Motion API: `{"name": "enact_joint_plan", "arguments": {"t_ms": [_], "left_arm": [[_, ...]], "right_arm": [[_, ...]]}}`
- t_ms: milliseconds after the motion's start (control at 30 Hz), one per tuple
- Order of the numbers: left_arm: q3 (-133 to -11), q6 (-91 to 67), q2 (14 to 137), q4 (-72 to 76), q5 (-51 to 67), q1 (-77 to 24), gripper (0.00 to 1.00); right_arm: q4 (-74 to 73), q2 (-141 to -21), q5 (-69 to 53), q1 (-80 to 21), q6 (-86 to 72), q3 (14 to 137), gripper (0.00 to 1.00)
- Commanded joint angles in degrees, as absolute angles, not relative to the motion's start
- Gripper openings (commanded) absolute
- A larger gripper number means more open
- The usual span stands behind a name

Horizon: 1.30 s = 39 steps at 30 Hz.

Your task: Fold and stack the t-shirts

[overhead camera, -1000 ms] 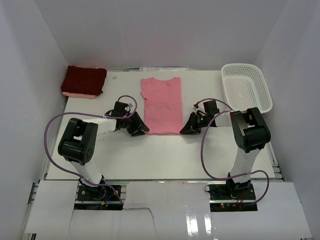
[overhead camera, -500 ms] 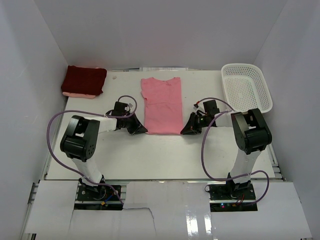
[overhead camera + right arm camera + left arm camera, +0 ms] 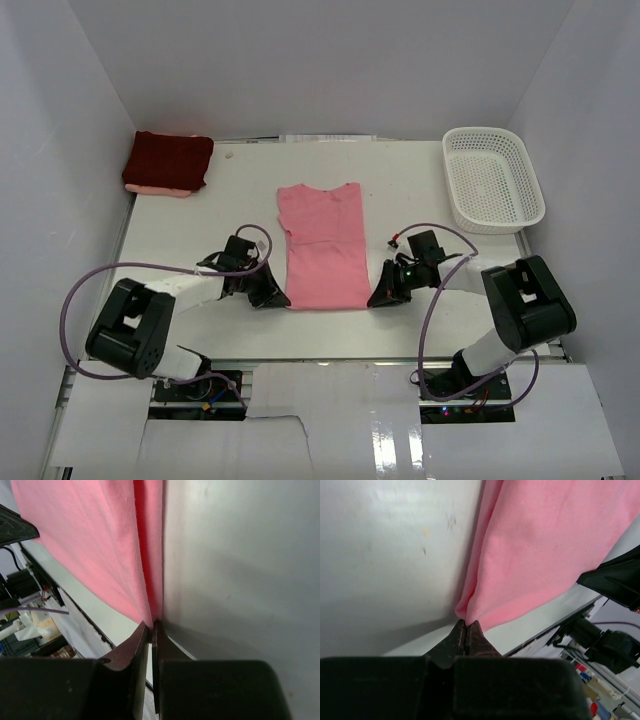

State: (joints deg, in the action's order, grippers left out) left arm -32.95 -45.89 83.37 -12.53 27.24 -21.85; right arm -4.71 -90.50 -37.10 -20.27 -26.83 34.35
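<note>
The salmon pink t-shirt [image 3: 322, 245] lies flat in the middle of the counter [image 3: 200, 210], drawn into a long narrow shape with its neckline at the far end and its hem toward the arms. The left hand [image 3: 272, 297] is clamped on the near left corner of the hem; its wrist view shows the two fingers [image 3: 460, 639] pressed together with a pinch of pink cloth between their tips. The right hand [image 3: 382, 297] is likewise closed on the near right corner, and its wrist view shows the cloth edge caught between its tips and low against the counter. A second shirt, the maroon t-shirt [image 3: 168, 160], sits as a folded rectangle in the far left corner, well apart from the pink one. A pale pink layer [image 3: 160, 189] peeks out along its near edge, possibly another folded garment, though the overhead view is too small to tell. One white mesh basket [image 3: 487, 131] stands at the far right corner, its mesh floor fully in view. Two purple cables [image 3: 70, 300] loop from the arms, one on each.
</note>
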Motion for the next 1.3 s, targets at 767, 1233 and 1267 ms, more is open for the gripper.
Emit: {"name": "enact_joint_plan", "arguments": {"t_ms": [767,1233,1267], "left_arm": [[-29.34,-63.29,48.96,-33.65,12.93,-41.75,0.00],[-46.48,-57.48,50.97,-42.98,2.56,-41.84,0.00],[-48.50,-57.05,51.50,-43.24,1.94,-41.75,0.00]], "right_arm": [[-25.04,-49.92,-26.81,-33.22,-37.62,26.17,0.08],[-29.88,-53.08,-26.02,-33.49,-32.26,41.39,0.08],[-30.06,-54.74,-25.67,-33.49,-31.30,42.53,0.08]]}}
